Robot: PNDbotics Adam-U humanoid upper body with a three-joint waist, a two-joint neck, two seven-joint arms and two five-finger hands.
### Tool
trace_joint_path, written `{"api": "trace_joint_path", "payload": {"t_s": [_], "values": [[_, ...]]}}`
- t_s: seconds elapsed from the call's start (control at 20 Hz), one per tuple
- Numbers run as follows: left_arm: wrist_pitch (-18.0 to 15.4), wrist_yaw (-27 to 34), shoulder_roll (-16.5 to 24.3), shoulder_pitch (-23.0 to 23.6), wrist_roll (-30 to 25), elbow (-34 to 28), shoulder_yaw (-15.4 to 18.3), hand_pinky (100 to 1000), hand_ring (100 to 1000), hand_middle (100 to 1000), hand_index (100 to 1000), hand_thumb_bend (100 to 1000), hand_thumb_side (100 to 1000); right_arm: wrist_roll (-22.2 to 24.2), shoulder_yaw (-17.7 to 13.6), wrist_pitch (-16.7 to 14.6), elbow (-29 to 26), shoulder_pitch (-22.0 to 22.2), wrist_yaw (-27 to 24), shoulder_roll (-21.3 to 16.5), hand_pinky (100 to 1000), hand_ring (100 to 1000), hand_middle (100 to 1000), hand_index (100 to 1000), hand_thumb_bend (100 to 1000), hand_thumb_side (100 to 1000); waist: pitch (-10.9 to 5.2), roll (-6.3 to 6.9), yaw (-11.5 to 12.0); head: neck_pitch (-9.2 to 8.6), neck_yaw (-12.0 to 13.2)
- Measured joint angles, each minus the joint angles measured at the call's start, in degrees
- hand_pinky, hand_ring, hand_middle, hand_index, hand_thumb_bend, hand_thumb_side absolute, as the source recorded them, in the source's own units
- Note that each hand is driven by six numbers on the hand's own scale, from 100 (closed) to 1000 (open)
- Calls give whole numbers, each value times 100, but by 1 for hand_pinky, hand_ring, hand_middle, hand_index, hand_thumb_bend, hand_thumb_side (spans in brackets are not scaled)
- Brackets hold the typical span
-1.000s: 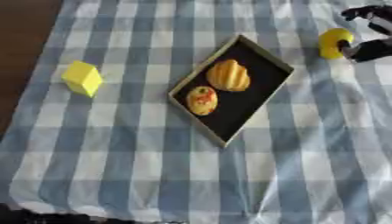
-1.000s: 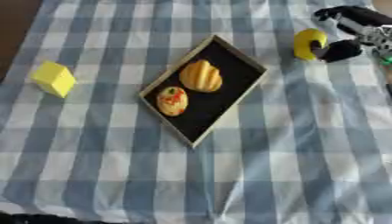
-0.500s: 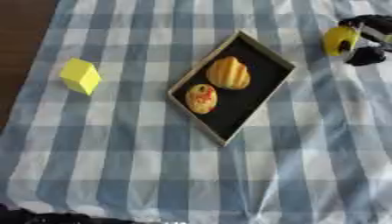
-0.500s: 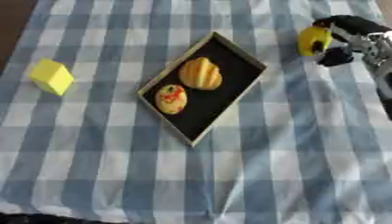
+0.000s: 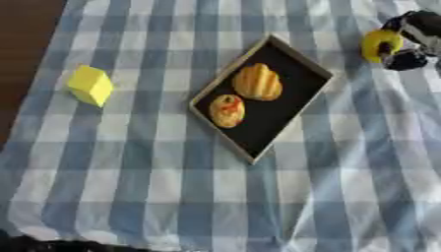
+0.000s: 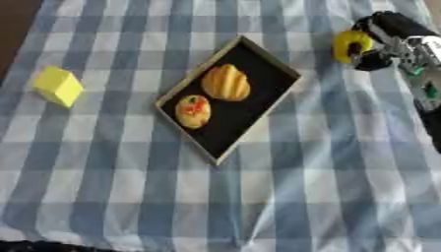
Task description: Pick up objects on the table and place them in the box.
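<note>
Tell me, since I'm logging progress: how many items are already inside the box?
2: a ridged golden pastry in the box's upper half, and a round one with a red spot just below it, toward the lower-left side. Nothing appears hidden.

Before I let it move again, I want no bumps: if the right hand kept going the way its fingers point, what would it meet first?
The right hand points left, fingers curled around the yellow object. Beyond that, the tray edge likely comes first, though height is unclear.

Tray (image 5: 297,106) mid-table holds 2 pastries (image 5: 258,81); block (image 5: 90,85) lies well to its left; right hand (image 6: 392,42) with round object (image 6: 351,45) far right
</note>
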Motion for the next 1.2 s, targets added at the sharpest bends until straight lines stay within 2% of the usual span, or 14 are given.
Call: {"api": "trace_joint_path", "payload": {"t_s": [0.1, 0.15, 0.2, 0.25, 0.3, 0.45, 0.65, 0.8, 0.95, 1.2], "values": [[2, 0, 0, 0, -2, 0, -2, 757, 822, 624, 773, 100, 691, -95, 2, 38, -183, 20, -205, -12, 896, 855, 422, 599, 100, 100, -1, -2, -5, 0, -1], [3, 0, 0, 0, -3, 0, -4, 757, 822, 624, 773, 100, 690, -127, 2, 32, -295, 29, -305, -24, 896, 854, 420, 599, 100, 232, -4, -2, -10, 0, -1], [6, 0, 1, 0, -5, 0, -9, 757, 823, 624, 773, 100, 690, -148, 3, 13, -421, 52, -409, -48, 896, 852, 419, 598, 100, 100, -21, -3, -24, 0, -2], [10, 0, 2, 0, -9, -1, -17, 757, 823, 624, 773, 100, 690, -161, 5, -13, -561, 77, -517, -77, 896, 852, 420, 601, 100, 129, -52, -3, -44, 0, -3], [14, 0, 6, 0, -12, -1, -28, 757, 823, 624, 773, 100, 690, -161, 14, -46, -713, 106, -617, -119, 897, 852, 422, 603, 100, 100, -92, -10, -61, 0, -4], [33, 0, 12, 0, -30, -2, -34, 758, 824, 625, 773, 100, 690, -62, 108, -148, -1322, 235, -1012, -257, 898, 849, 432, 609, 100, 100, -139, -69, -123, 0, -12], [71, 0, 57, -9, -66, -4, -70, 758, 824, 625, 773, 100, 689, 359, 368, 43, -2521, 509, -1649, -489, 896, 842, 433, 604, 100, 100, -242, -106, -178, 1, -29], [95, 15, 57, -19, -90, -6, -103, 758, 824, 625, 773, 100, 689, 639, 592, 178, -3106, 586, -1897, -519, 893, 845, 432, 603, 100, 100, -274, -137, -175, 1, -44], [108, 44, 57, -44, -102, -16, -107, 759, 824, 626, 773, 100, 688, 854, 814, 241, -3422, 618, -2042, -492, 891, 848, 434, 604, 100, 100, -309, -144, -154, 1, -62], [132, 60, 57, -60, -123, -42, -137, 759, 825, 626, 773, 100, 690, 1128, 1173, 221, -3485, 585, -2009, -235, 889, 849, 445, 608, 100, 110, -312, -174, -109, 1, -81]]}}
